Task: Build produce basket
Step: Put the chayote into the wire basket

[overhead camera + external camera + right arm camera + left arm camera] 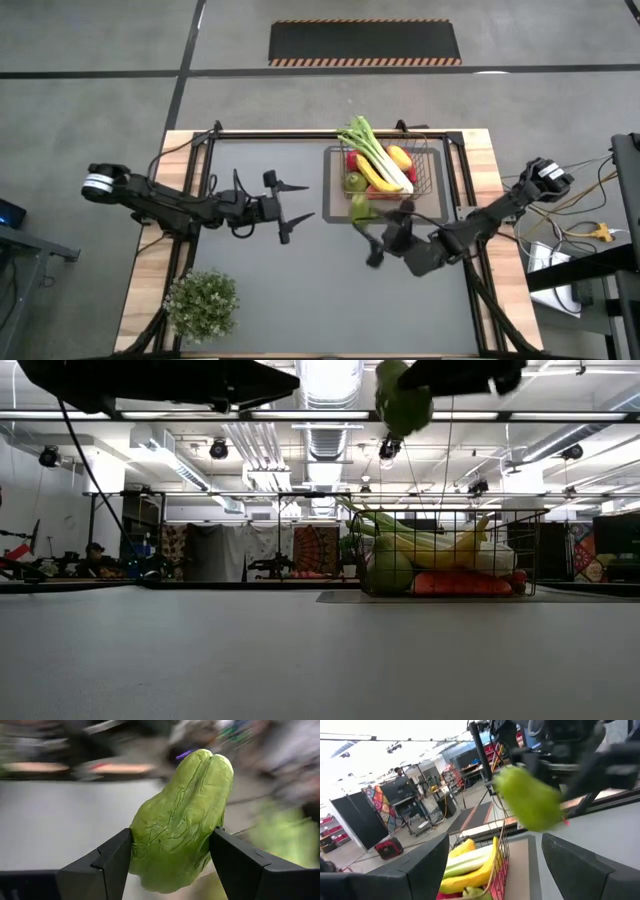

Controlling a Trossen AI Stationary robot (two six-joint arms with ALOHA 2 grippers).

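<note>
Two arms share the bench: the left gripper (300,213) waits mid-bench, fingers spread and empty. The right gripper (170,851) pinches a wrinkled green chayote (181,820) aloft beside the nearly full basket (432,178). Next, I judge: carry it over the rim and release.

no readable text, labels or numbers anywhere.

Both arms are dark, almost black, built of slim jointed links with thin black cables looping alongside. The left arm (170,203) carries a pale grey band near its outer end. Each hand's fingers (100,865) are flat, angular matte-black plates with bevelled edges.
</note>
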